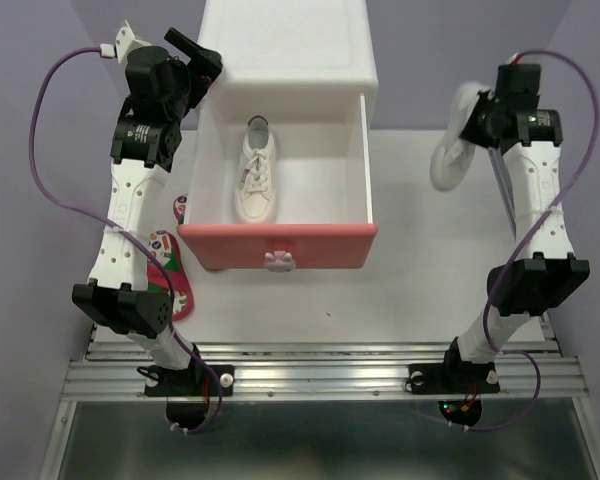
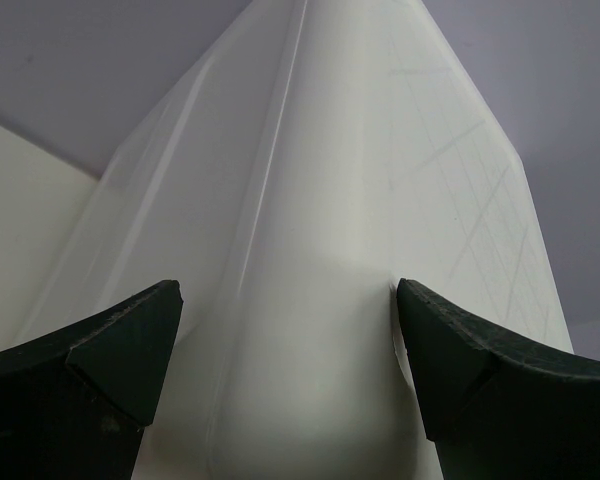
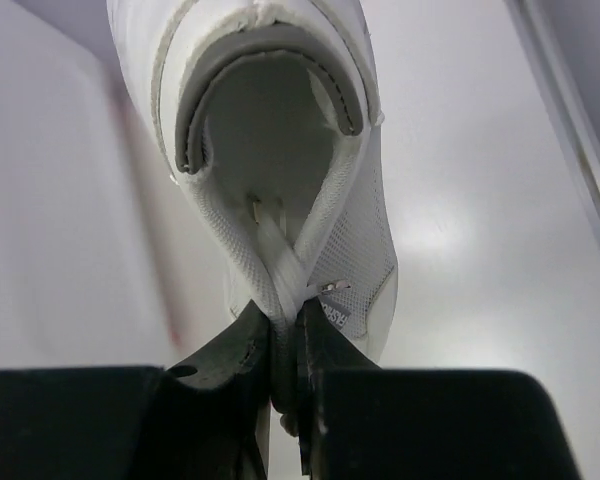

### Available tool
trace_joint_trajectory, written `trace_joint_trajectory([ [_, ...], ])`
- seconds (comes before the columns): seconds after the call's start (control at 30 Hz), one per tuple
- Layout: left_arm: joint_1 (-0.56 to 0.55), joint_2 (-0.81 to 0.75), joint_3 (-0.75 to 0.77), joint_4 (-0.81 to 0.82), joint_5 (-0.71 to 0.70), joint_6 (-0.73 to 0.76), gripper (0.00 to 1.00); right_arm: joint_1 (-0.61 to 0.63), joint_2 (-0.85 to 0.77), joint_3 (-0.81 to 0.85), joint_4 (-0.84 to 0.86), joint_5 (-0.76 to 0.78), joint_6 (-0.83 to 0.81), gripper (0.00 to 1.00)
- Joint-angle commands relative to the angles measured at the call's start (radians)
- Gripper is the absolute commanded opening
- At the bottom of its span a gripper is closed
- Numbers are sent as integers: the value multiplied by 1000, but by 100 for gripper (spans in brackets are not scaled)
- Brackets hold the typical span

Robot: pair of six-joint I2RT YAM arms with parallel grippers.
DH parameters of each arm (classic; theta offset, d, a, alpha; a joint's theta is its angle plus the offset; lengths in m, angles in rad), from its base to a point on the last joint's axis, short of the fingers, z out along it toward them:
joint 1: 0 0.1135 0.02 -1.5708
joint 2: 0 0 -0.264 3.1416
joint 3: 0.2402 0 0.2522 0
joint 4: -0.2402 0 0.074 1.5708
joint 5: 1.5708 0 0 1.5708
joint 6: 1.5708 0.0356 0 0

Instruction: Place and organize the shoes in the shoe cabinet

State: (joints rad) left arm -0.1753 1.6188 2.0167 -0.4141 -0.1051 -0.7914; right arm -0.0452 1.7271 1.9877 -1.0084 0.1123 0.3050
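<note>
The shoe cabinet (image 1: 288,45) stands at the back with its upper drawer (image 1: 280,244) pulled out. One white sneaker (image 1: 257,172) lies inside, toe toward the pink front. My right gripper (image 1: 473,112) is shut on the second white sneaker (image 1: 448,160), off to the right of the drawer. The right wrist view shows the right gripper (image 3: 286,335) pinching this sneaker (image 3: 270,130) by the mesh edge and lace. My left gripper (image 1: 198,58) is open beside the cabinet's left side. In its wrist view, the cabinet's corner (image 2: 310,250) lies between the spread fingers (image 2: 115,345). Red sandals (image 1: 170,272) lie left of the drawer, partly under my left arm.
The open drawer's right wall (image 1: 365,150) stands between the held sneaker and the drawer's inside. The pale tabletop (image 1: 420,270) extends in front of and right of the drawer. A metal rail (image 1: 320,375) runs along the near edge.
</note>
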Motion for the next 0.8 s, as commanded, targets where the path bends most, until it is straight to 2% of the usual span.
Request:
trace_joint_trajectory([
  [0.0, -21, 50, -55, -344, 31, 93, 97, -4, -60, 339, 231, -184, 114, 0],
  [0.03, -21, 47, -56, -342, 28, 93, 97, -4, -60, 358, 288, -227, 138, 1],
  [0.13, -21, 49, -47, -345, 19, 96, 97, -4, -93, 332, 616, -408, 327, 1],
  [0.17, -21, 49, -46, -345, 18, 98, 97, -4, -112, 309, 840, -487, 452, 1],
  [0.23, -20, 52, -42, -347, 18, 103, 97, -4, -110, 275, 1064, -557, 590, 1],
  [0.27, -21, 52, -41, -348, 18, 104, 97, -4, -69, 319, 1173, -609, 706, 1],
  [0.3, -21, 55, -39, -350, 18, 104, 97, -4, -35, 362, 1201, -646, 759, 1],
  [0.37, -21, 59, -36, -350, 19, 106, 97, -4, 32, 480, 1209, -703, 868, 1],
  [0.43, -21, 65, -30, -351, 18, 106, 97, 59, 98, 592, 1239, -773, 933, 1],
  [0.53, -21, 76, -19, -361, 16, 103, 97, 178, 88, 582, 1148, -766, 843, 1],
  [0.57, -21, 79, -9, -364, 16, 101, 97, 262, 74, 560, 1089, -760, 774, 1],
  [0.63, -21, 85, -4, -365, 16, 104, 97, 345, 42, 487, 1055, -773, 720, 1],
  [0.67, -21, 87, -1, -364, 15, 104, 97, 346, 37, 481, 1021, -772, 720, 1],
  [0.77, -21, 93, -1, -365, 12, 106, 97, 429, 31, 496, 828, -815, 574, 1],
])
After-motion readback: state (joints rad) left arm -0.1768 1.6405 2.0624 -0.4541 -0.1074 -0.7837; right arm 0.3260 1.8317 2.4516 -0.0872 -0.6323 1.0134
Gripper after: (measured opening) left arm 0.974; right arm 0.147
